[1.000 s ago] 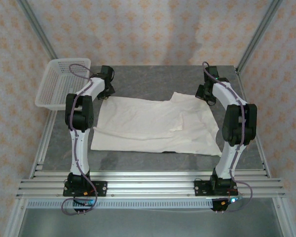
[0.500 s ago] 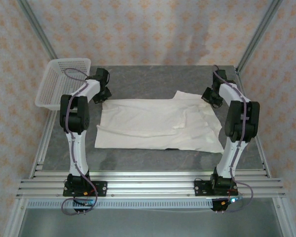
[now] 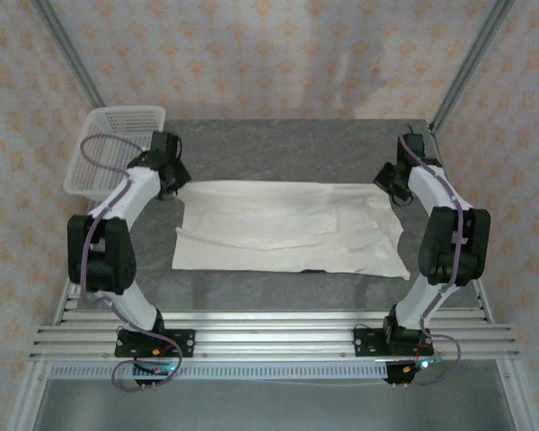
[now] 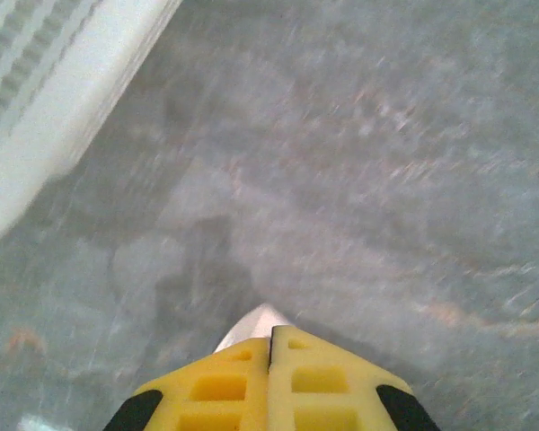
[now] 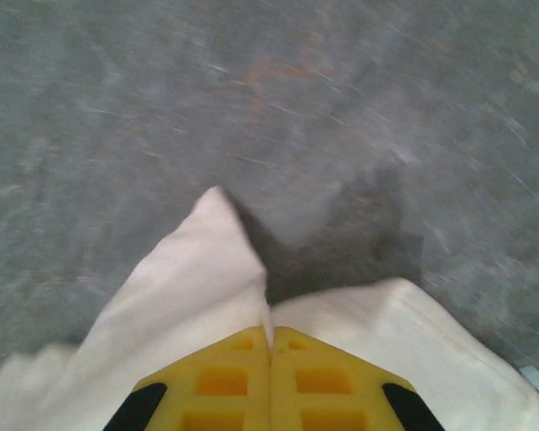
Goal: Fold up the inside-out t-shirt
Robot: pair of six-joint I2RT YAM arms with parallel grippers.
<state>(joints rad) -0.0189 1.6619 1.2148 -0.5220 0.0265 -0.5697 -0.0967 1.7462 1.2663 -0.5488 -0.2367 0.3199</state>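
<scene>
Grey table [image 3: 287, 148]: white mesh basket [image 3: 126, 111] far-left corner; t-shirt [image 3: 278, 229] spread mid-table.

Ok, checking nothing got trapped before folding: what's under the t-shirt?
The t-shirt is spread over the grey table, whose bare top shows all around it. Whatever is directly beneath is covered by the cloth; its far edge is held up by both grippers, with no obvious lump.
</scene>
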